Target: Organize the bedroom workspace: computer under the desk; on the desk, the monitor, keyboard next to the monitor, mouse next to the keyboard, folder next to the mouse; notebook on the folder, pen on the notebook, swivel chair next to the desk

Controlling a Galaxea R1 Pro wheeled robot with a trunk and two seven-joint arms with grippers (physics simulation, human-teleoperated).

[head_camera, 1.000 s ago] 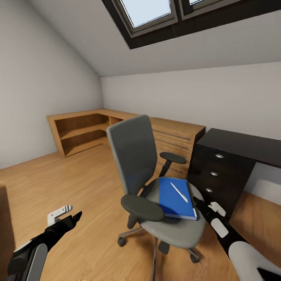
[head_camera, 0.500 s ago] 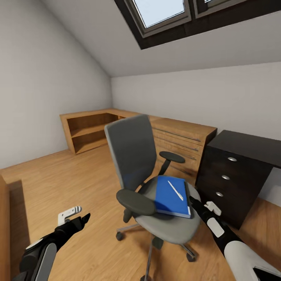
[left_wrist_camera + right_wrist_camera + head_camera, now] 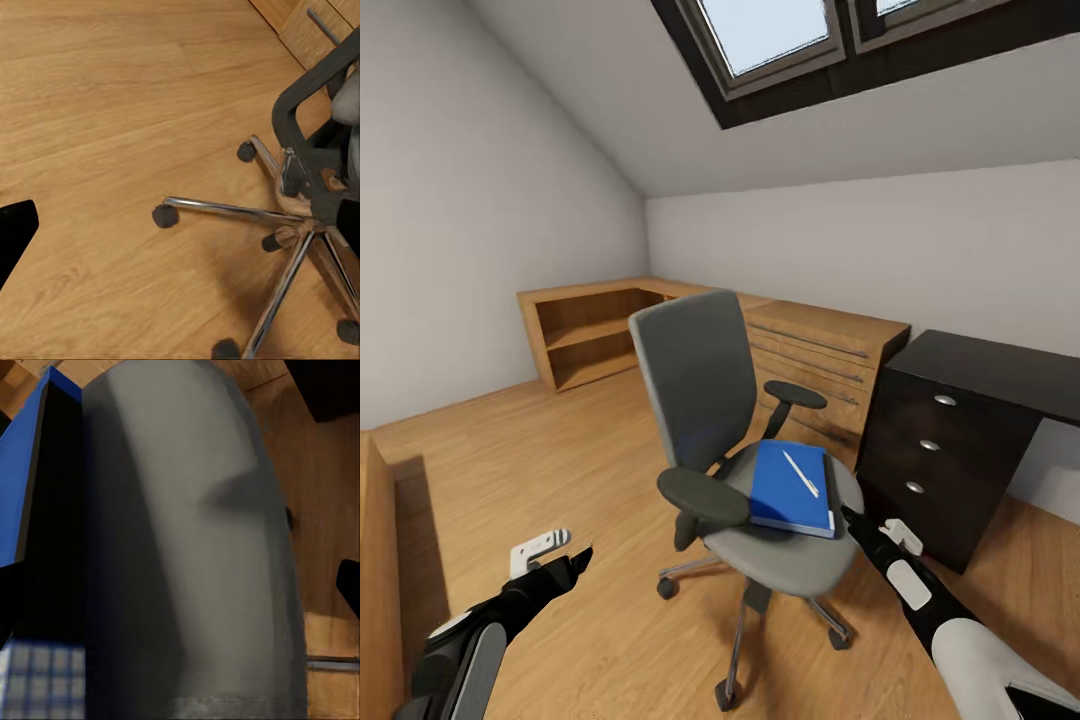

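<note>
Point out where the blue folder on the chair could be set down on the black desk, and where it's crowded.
The black desk's top, above its silver-knobbed drawers, shows bare in the head view. Crowded: the grey swivel chair's seat, where the flat blue folder carries the thin white pen, with the right gripper close at the seat's edge. Bare wooden floor lies beside the left gripper.
</note>
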